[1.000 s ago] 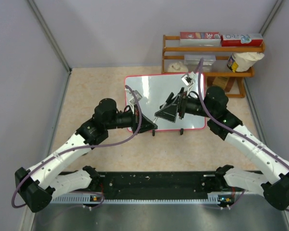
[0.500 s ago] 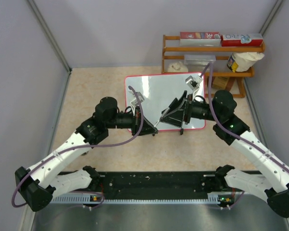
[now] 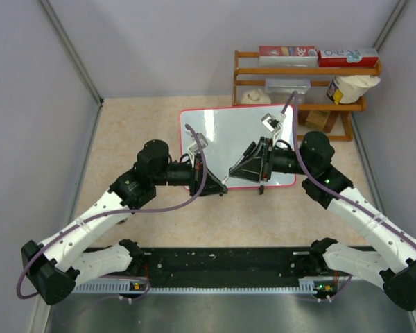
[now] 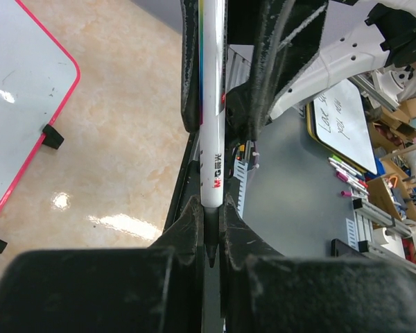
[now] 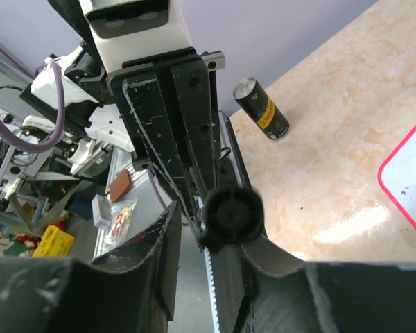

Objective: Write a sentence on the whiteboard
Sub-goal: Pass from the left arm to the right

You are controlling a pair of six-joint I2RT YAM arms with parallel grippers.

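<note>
The whiteboard (image 3: 239, 135), white with a thin red frame, stands at mid-table; its corner shows in the left wrist view (image 4: 17, 97) and its edge in the right wrist view (image 5: 412, 173). Handwriting shows on a small whiteboard beyond the table edge; the large board's face shows only glare. My left gripper (image 3: 218, 184) (image 4: 210, 208) is shut on a white pen (image 4: 211, 104) in front of the board's near edge. My right gripper (image 3: 233, 173) (image 5: 215, 225) faces it, jaws narrowed round the pen's black cap end (image 5: 232, 214). The cap lies against one finger, with a gap on the other side.
A wooden shelf (image 3: 305, 69) with boxes and a bag stands at the back right. A dark can (image 5: 262, 109) stands on the tabletop to the left. The board's black feet (image 4: 52, 135) rest on the table. Walls close in both sides.
The right gripper's jaws have narrowed from wide open to close around the pen's cap, and its arm shifted slightly. The left arm and pen have stayed put.
</note>
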